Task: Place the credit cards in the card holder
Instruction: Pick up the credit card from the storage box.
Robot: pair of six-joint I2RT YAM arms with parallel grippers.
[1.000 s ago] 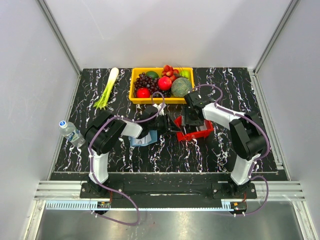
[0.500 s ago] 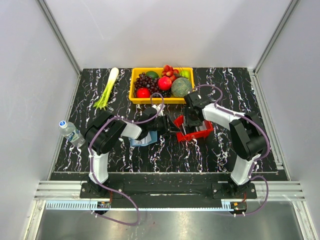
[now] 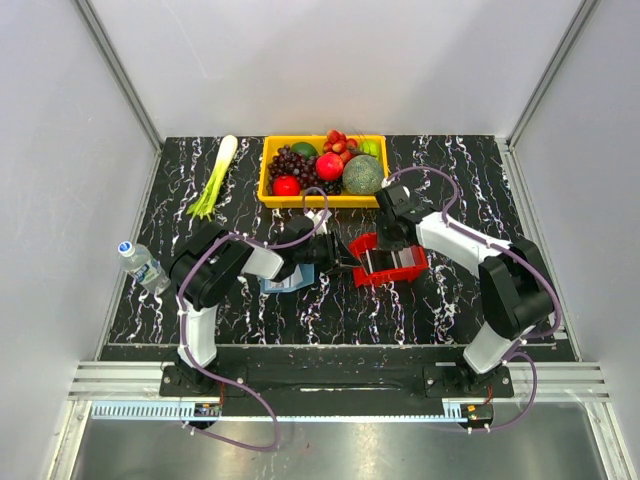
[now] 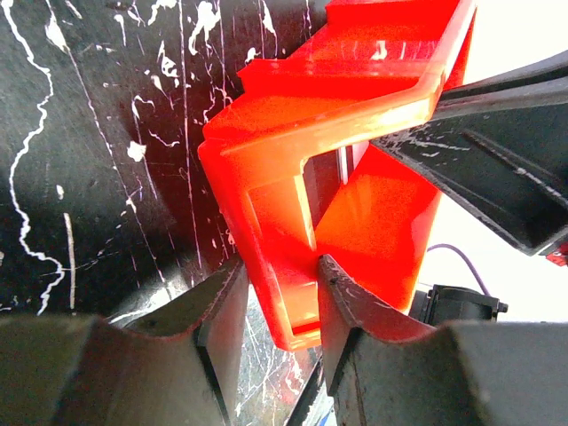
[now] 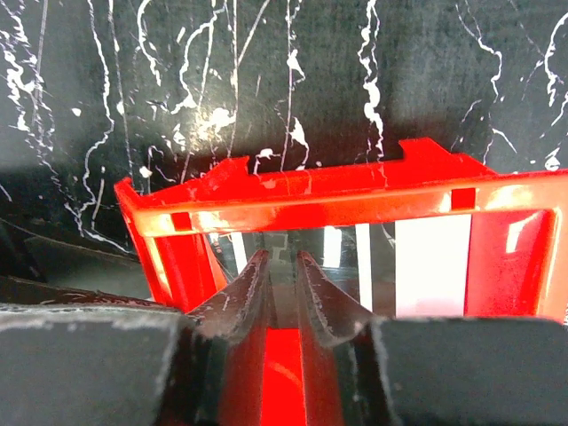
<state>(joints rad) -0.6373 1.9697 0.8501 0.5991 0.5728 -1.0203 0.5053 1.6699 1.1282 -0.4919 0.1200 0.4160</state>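
Note:
The red tray (image 3: 403, 272) sits mid-table. My left gripper (image 3: 340, 258) is shut on its left wall; in the left wrist view the fingers (image 4: 346, 306) clamp the tray's red wall (image 4: 284, 266). My right gripper (image 3: 386, 243) reaches down into the tray. Its fingertips (image 5: 257, 266) stand only a narrow gap apart, with a dark strip between them. Whether they pinch anything is unclear. Credit cards lean against the tray's far wall, one white (image 5: 430, 266) and one grey (image 5: 337, 253). The blue card holder (image 3: 283, 283) lies flat under my left arm.
A yellow bin (image 3: 320, 200) of fruit stands at the back centre, just behind the tray. A leek (image 3: 215, 178) lies at the back left. A water bottle (image 3: 142, 263) lies at the table's left edge.
The right gripper's jaws have drawn in from wide apart to a narrow gap inside the tray. The right arm has swung outward to the right. The left gripper has kept its hold.

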